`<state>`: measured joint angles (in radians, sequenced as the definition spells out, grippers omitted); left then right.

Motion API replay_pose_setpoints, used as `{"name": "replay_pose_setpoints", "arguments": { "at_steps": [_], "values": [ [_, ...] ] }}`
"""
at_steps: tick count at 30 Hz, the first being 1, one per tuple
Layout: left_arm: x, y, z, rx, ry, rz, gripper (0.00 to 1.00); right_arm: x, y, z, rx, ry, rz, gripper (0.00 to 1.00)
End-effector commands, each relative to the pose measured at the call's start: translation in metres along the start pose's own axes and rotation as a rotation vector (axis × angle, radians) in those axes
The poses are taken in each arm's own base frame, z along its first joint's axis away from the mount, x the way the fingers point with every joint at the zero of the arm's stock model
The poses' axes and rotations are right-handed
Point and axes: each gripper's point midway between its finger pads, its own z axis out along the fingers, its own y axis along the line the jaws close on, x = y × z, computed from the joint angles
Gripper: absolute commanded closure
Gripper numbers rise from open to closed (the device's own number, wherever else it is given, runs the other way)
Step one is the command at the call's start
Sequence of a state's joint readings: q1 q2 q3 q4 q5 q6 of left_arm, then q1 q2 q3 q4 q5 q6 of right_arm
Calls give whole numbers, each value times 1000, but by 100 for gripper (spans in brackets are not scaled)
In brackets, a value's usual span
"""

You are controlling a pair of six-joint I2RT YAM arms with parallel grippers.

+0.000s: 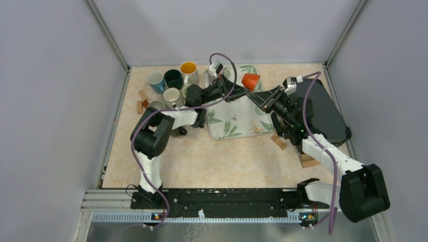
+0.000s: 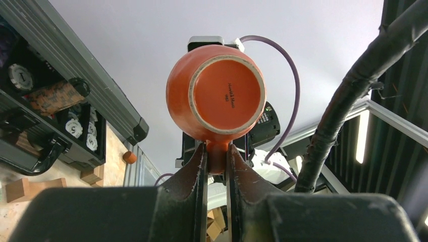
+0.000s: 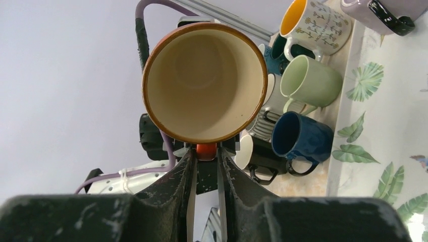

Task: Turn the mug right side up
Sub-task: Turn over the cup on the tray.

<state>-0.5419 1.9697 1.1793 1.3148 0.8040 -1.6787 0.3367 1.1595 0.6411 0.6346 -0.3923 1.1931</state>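
Left wrist view: the left tool (image 2: 217, 147) is clamped on the handle (image 2: 217, 161) of the orange ceramic mug (image 2: 217, 93), whose base faces that camera. The mug hangs sideways in the air over the far edge of the leaf-patterned tray (image 1: 237, 126). Its mouth points toward the right tool (image 3: 206, 156), whose narrow jaws flank the handle; whether they grip, I cannot tell. I judge it half turned: uprighting and setting down are left.

Pale grey walls (image 1: 50, 101), beige mottled tabletop (image 1: 202, 161), metal corner posts (image 1: 108, 35)

The orange mug (image 2: 216, 91) carries a small dark maker's mark on its base, too fine to read. A white disc (image 2: 74, 128) at the left perhaps shows a 5.
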Motion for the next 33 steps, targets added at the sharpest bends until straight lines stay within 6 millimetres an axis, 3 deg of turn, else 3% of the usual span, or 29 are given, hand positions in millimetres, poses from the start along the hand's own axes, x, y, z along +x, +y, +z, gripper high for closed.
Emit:
{"name": "replay_pose_setpoints", "arguments": {
  "at_steps": [1, 10, 18, 33],
  "values": [
    [33, -18, 5, 61, 105, 82, 100, -19, 2, 3, 30, -81, -76, 100],
    [31, 6, 1, 53, 74, 53, 92, -8, -21, -2, 123, -37, -131, 100],
    [30, 9, 0, 65, 67, 41, 79, -4, -23, 0, 122, -22, -140, 100],
    [29, 11, -4, 73, 40, 25, 71, 1, -25, 1, 123, -3, -145, 100]
  ]
}}
